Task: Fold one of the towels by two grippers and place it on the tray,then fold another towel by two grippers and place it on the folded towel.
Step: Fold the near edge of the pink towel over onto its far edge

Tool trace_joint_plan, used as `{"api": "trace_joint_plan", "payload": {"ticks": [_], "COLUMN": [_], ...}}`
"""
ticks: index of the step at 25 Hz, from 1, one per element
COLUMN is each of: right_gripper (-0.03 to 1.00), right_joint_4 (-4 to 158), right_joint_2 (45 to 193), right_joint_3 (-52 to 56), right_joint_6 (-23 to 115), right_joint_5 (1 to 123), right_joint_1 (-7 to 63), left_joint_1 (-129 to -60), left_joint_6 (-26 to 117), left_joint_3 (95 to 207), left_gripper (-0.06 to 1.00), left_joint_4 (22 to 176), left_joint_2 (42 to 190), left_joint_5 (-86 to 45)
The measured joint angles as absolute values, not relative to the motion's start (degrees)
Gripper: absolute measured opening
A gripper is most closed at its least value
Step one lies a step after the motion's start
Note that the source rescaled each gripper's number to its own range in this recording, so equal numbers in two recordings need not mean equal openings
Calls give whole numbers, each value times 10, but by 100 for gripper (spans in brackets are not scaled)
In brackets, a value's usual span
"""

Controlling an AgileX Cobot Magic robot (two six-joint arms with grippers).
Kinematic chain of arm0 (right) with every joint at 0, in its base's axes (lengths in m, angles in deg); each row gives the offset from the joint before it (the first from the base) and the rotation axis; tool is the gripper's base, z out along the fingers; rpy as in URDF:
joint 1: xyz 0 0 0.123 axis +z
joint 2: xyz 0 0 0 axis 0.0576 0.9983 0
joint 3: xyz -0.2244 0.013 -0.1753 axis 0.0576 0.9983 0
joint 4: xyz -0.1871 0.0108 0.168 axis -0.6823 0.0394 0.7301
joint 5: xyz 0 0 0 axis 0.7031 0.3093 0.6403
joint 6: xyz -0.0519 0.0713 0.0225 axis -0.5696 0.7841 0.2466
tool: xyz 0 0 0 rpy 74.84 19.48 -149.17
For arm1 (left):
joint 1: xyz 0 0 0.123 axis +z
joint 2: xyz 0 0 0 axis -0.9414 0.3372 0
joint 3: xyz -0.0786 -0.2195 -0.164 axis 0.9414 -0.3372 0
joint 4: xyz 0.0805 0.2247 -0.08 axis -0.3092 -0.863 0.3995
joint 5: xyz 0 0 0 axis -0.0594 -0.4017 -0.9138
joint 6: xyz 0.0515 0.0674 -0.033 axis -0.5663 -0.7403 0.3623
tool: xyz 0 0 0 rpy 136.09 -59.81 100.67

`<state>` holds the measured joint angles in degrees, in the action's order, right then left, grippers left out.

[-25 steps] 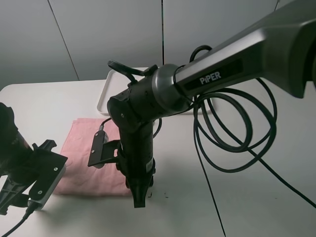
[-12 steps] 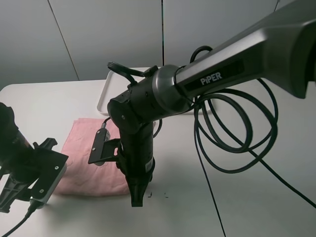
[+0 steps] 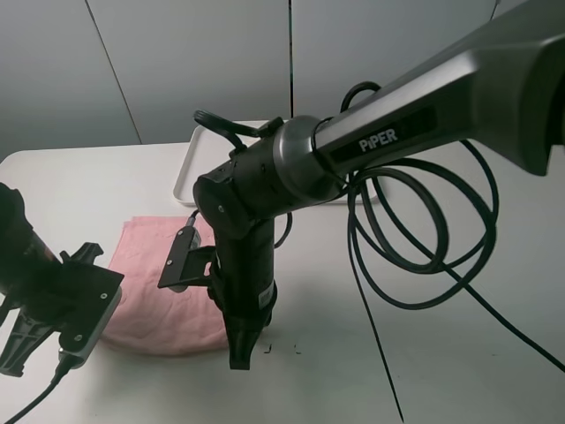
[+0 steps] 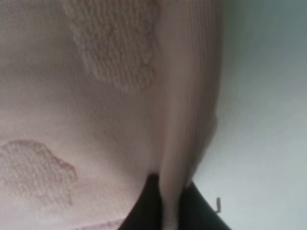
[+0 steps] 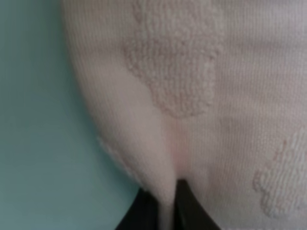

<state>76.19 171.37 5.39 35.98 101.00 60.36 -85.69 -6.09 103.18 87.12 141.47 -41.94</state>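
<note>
Now left gripper [image 4: 169, 211] and right gripper [image 5: 165, 207] each clamp the pink towel [image 3: 146, 274], apparently by its hem.

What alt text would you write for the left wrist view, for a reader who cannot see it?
The left gripper is shut on a raised ridge of the pink towel, seen very close. The towel fills most of the picture, with pale table beside it.

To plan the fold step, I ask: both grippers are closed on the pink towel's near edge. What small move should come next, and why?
Probably lift both together slightly. The left gripper and right gripper each pinch a ridge of the pink towel, whose rest lies flat on the table; rising should free that edge for folding toward the far side.
</note>
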Motion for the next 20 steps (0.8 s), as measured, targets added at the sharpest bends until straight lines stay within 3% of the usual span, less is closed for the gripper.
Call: {"api": "trace_joint_plan", "payload": {"ticks": [9, 20], "right_gripper": [1, 1], "right_joint_4": [770, 871], "right_joint_2": [1681, 1583], "right_joint_3": [61, 61], "right_joint_6": [385, 400], "right_joint_5": [1026, 1076], "right_joint_1": [595, 515], "left_joint_1": [-857, -857], "left_joint_6": [-52, -35], "left_joint_3": [1032, 1032], "left_gripper": [0, 0], "left_joint_4": [901, 991], "left_joint_2": [1350, 1289], "left_joint_5": [-436, -445]}}
